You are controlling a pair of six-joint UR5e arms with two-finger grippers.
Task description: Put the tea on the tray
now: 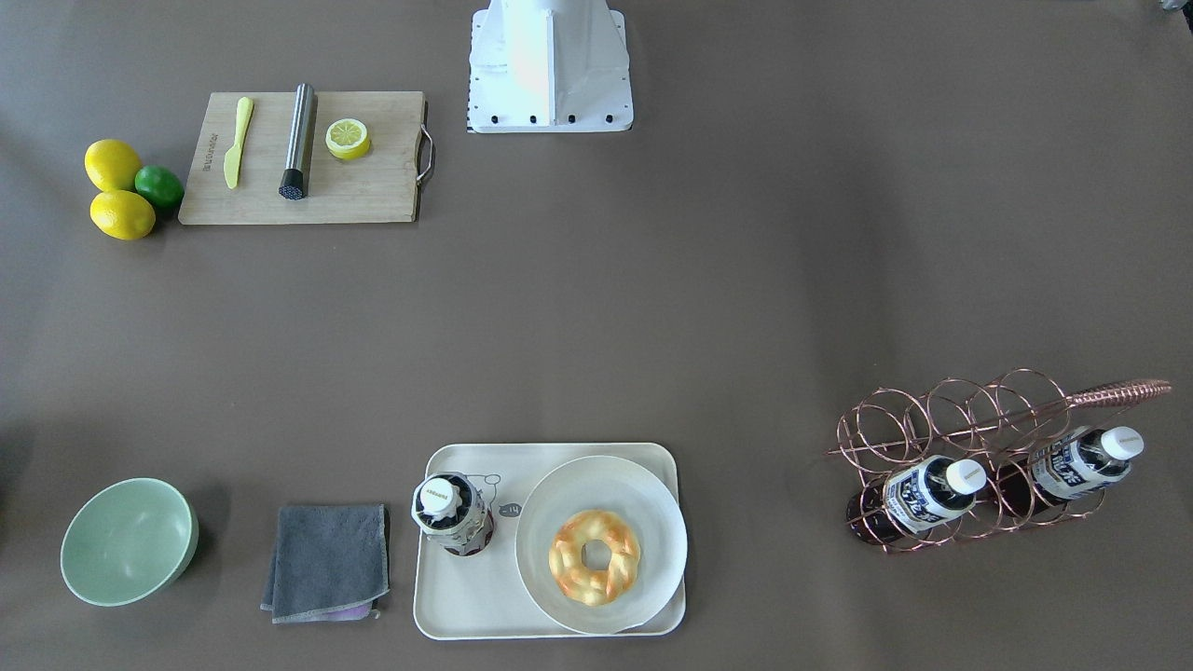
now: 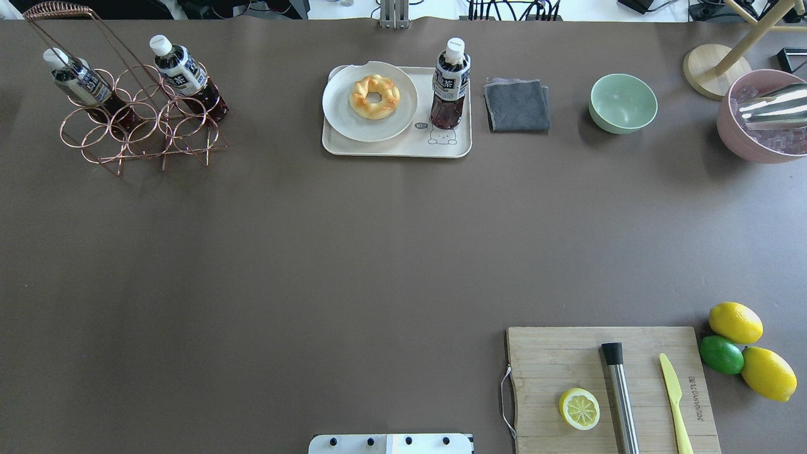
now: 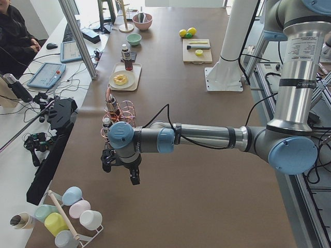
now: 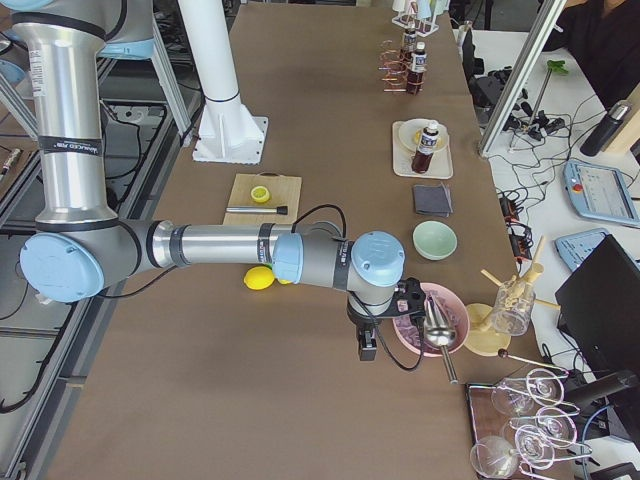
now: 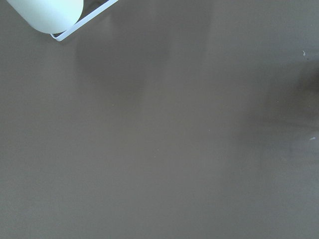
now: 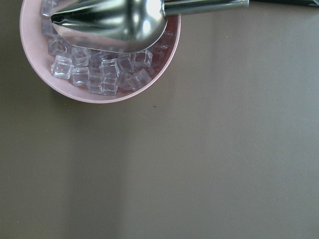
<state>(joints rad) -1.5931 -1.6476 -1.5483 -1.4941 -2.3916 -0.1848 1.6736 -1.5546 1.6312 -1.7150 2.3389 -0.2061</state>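
Observation:
A tea bottle (image 2: 449, 85) with a white cap and a dark-blue-and-white label stands upright on the cream-white tray (image 2: 391, 148), at its right end next to the bear drawing. It also shows in the front-facing view (image 1: 452, 513). Two more tea bottles (image 2: 183, 72) lie in a copper wire rack (image 2: 139, 129) at the far left. My left gripper (image 3: 120, 173) hangs over bare table beyond the rack, seen only in the exterior left view. My right gripper (image 4: 372, 335) hangs beside the pink ice bowl, seen only in the exterior right view. Both are open.
A round white plate (image 2: 340, 113) with a donut (image 2: 374, 96) fills the tray's left part. A grey cloth (image 2: 517, 105), a green bowl (image 2: 623, 103) and a pink bowl of ice with a metal scoop (image 2: 760, 116) lie to the right. A wooden cutting board (image 2: 555, 359) lies near right.

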